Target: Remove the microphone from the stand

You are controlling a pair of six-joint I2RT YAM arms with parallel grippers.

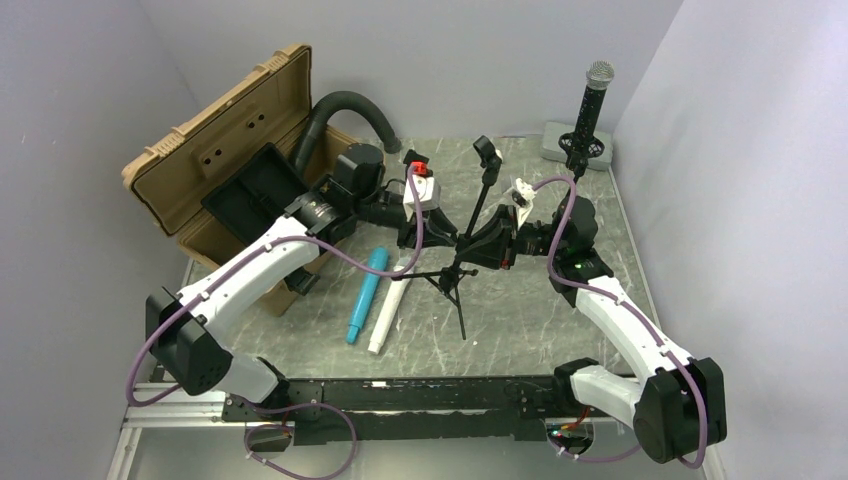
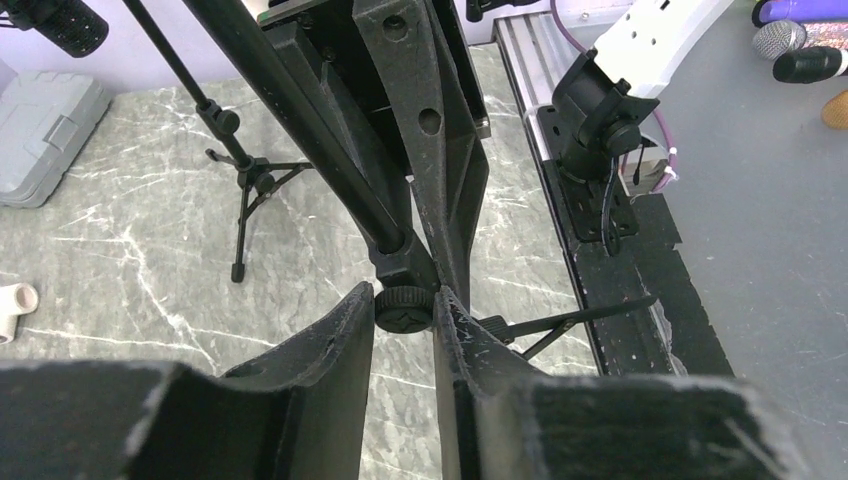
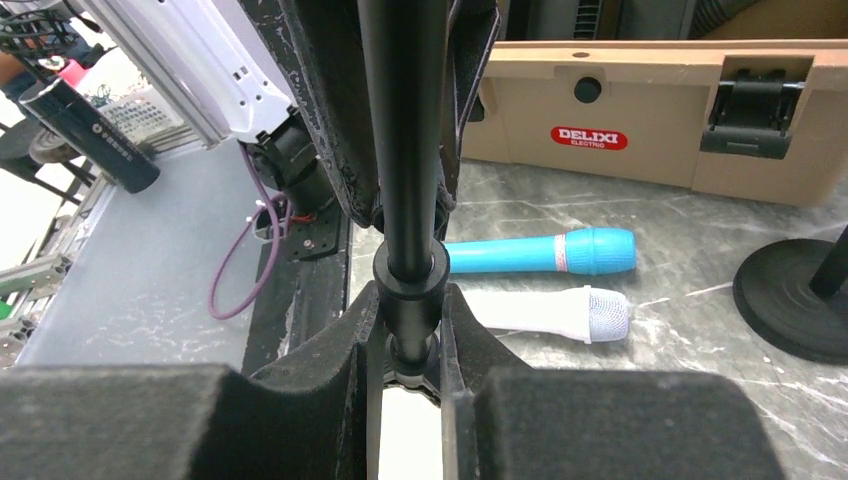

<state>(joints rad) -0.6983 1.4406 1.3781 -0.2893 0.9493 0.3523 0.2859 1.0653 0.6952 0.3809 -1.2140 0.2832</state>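
1. Top external view: a marbled table (image 1: 540, 320) carries everything, with both arms reaching from its near edge toward the middle
2. A tan case (image 1: 215, 130) stands open at the far left, its lid tilted back; the right wrist view shows a red DELIXI label on its side. A black hose (image 1: 345, 105) arches over just to its right
3. A tripod stand (image 1: 478, 205) rises in the middle of the table, its pole leaning toward the far right and the clip (image 1: 487, 152) at its top holding nothing
4. The left gripper (image 2: 405, 330) comes at this stand from the left. Its jaws are narrow, one finger against each side of the round knob at the pole joint
5. The right gripper (image 3: 410, 330) comes from the right, clamped tight on the collar of the same pole
6. A grey box (image 1: 555, 135) sits in the far right corner
7. The microphone (image 1: 593, 100), black with a silver mesh head, stands upright in a small stand (image 1: 577, 150) just in front of that box, well apart from both grippers
8. A blue microphone (image 1: 365, 292) and a white microphone (image 1: 388, 312) lie side by side on the table, near and left of the tripod legs
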